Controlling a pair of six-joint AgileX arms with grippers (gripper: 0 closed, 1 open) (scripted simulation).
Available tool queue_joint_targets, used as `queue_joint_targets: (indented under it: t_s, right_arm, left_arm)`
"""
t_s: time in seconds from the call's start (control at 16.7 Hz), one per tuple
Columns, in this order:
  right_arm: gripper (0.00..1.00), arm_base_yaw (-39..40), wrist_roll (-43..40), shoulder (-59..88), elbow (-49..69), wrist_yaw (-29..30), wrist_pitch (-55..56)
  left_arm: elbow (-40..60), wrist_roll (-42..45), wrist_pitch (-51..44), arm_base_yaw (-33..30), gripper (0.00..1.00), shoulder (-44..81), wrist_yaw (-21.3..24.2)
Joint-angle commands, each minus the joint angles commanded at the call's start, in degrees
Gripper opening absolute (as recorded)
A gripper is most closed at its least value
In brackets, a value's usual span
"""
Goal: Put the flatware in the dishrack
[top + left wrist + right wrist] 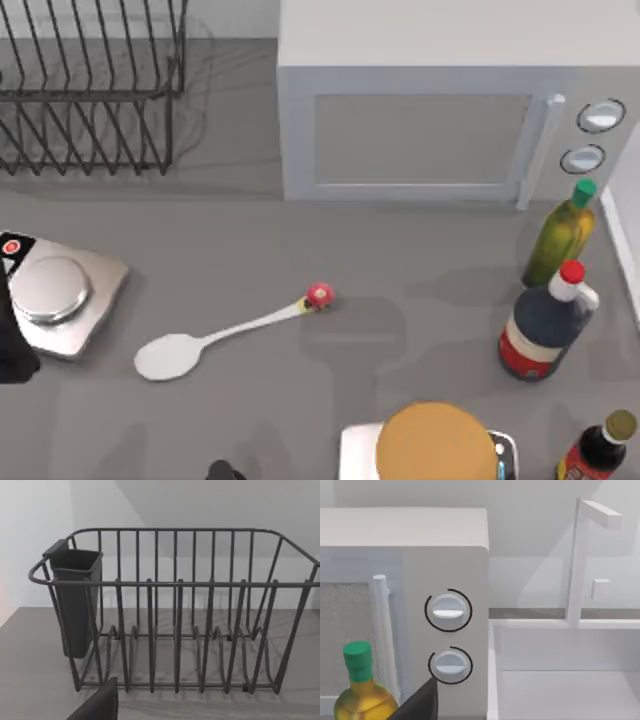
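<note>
So far nothing has been picked up: the spoon [215,338] lies flat on the grey table [400,290], near the middle and a little toward the near edge in the top view, its oval bowl pointing to the table's left and its red knob toward the right. It is touched by nothing. The dishrack [90,90] stands at the far left corner, well apart from the spoon, with a silver scale [60,300] lying between them on the left side. From the left wrist view the dishrack [175,610] is seen head-on, with a dark cutlery cup [75,600] hung on one end. I judge the task to be at its very start, the reach toward the spoon not yet made. The next move calls for one arm to come down over the slim handle, line its fingers across it and close, since the handle lies low on the table and offers little to catch. Whether the left or right gripper stands apart or together I cannot tell; a dark edge at the rim of each wrist view gives nothing away. A microwave [420,120] and bottles [545,325] stand to the right, clear of the likely path to the rack
</note>
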Motion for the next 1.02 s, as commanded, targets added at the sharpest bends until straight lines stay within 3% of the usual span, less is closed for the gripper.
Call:
queue_joint_targets:
  t_s: [0.24, 0.48, 0.72, 1.02]
  right_arm:
    - [1.0, 0.0, 0.0, 0.0, 0.0, 0.0, 0.0]
    - [1.0, 0.0, 0.0, 0.0, 0.0, 0.0, 0.0]
    - [1.0, 0.0, 0.0, 0.0, 0.0, 0.0, 0.0]
    - [1.0, 0.0, 0.0, 0.0, 0.0, 0.0, 0.0]
  left_arm:
    - [1.75, 1.01, -1.31, -1.14, 1.0, 1.5, -0.01]
    - [12.25, 6.35, -8.54, -6.91, 1.0, 11.03, -0.32]
    - [28.67, 13.53, -19.16, -14.57, 1.0, 29.48, -0.9]
    - [51.59, 21.65, -34.2, -23.28, 1.0, 62.04, -1.0]
